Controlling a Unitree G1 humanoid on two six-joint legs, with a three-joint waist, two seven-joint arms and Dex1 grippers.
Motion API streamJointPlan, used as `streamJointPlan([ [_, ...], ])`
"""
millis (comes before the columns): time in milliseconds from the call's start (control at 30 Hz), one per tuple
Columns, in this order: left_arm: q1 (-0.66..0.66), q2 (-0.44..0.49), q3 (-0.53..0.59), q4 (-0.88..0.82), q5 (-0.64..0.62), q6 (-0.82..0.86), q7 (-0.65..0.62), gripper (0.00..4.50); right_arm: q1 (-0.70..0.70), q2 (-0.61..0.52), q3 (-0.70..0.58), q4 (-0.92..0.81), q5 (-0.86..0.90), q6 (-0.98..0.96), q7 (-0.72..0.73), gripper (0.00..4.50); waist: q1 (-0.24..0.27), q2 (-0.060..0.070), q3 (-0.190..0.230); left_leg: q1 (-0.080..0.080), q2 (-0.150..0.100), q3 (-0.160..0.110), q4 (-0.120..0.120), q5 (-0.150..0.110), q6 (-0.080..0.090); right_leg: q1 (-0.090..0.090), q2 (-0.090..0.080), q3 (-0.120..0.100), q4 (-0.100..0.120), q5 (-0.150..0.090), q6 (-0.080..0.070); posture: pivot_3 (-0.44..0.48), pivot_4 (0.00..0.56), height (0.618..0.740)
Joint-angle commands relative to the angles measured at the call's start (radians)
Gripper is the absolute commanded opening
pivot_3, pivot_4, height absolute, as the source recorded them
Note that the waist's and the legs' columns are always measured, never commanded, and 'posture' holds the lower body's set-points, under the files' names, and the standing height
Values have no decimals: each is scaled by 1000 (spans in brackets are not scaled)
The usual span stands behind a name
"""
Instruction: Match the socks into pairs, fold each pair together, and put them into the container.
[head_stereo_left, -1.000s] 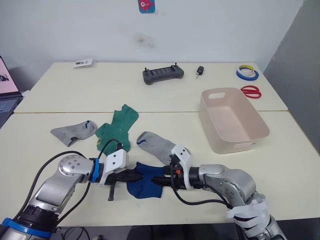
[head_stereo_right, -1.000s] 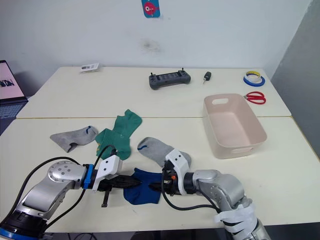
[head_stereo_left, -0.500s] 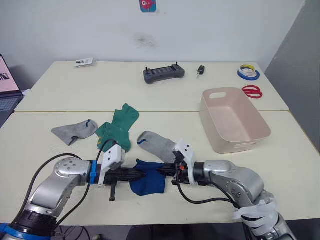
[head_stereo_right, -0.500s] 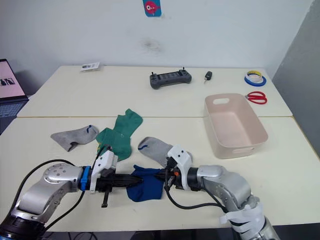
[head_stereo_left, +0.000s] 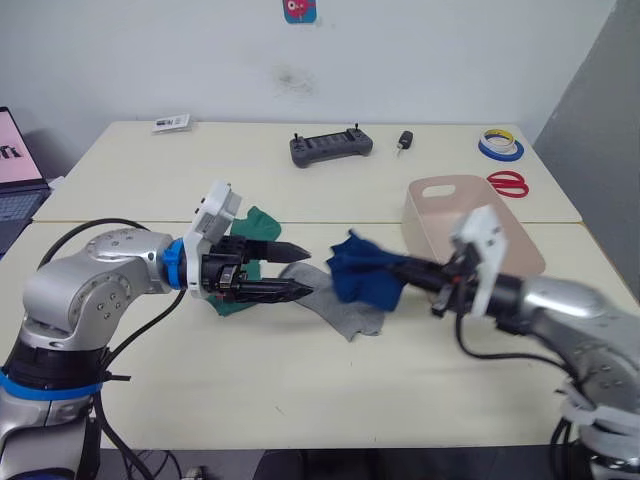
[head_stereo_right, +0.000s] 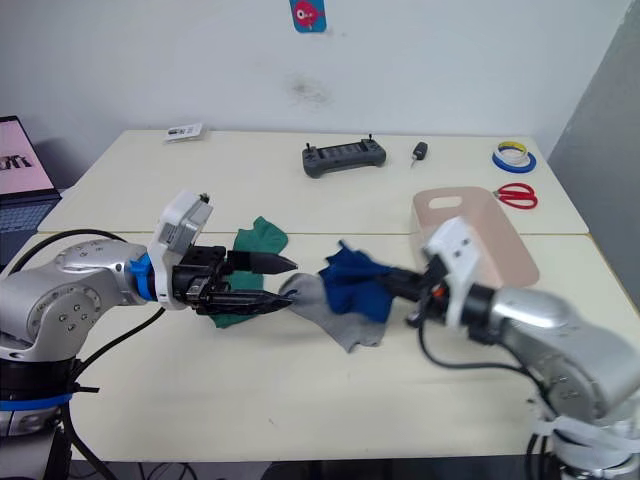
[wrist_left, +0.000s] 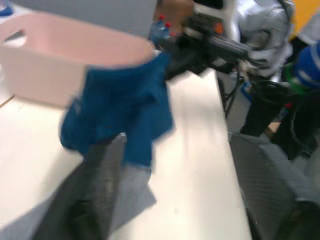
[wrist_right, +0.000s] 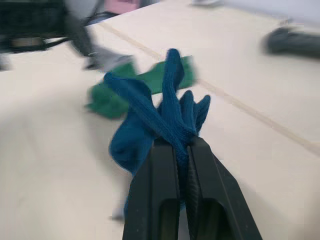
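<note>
Now the right gripper has its two black fingers pinched tight on the dark blue pair, which hangs bunched from the fingertips, lifted off the table — held high, I would judge, so it can clear the rim of the container. That pink-beige tub sits just behind this claw and a little to its outer side, near enough for a short carry and drop. Below and just ahead of the held bundle lies a grey sock, flat on the table.

The left gripper hovers opposite, fingers spread and holding nothing, tips pointing toward the blue bundle — apparently its share of the fold is done. Green socks lie beneath and behind it, awaiting their turn.
</note>
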Motion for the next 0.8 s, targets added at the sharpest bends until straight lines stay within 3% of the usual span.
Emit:
streamJointPlan([
  [33,-37,-16,-25,1,-7,7,-23,4452,-33,-89,-79,42,8,-24,13,0,0,0,0,0,0,0,0,0,0,0,0,1,0,0,0,0,150,740],
  [167,-70,-53,-48,4,-11,11,-31,4452,-73,-244,-35,189,-106,-152,64,0,2,0,2,0,0,2,1,0,0,0,1,2,0,0,0,0,150,740],
  [300,-87,-80,-56,-3,-18,14,-29,4452,-111,-352,114,393,-290,-383,153,0,0,-1,3,0,0,3,1,0,0,0,1,3,-1,0,0,0,150,740],
  [567,-78,-115,-53,-25,-18,12,1,4452,-205,-369,385,758,-653,-892,256,0,2,-2,5,-1,0,4,2,0,0,-1,0,3,0,0,0,0,150,740],
  [800,-61,-127,-51,-49,-18,11,25,4452,-185,-358,510,906,-834,-1211,350,0,3,-2,6,-1,1,4,2,2,-3,-1,-2,3,0,0,0,0,150,740],
])
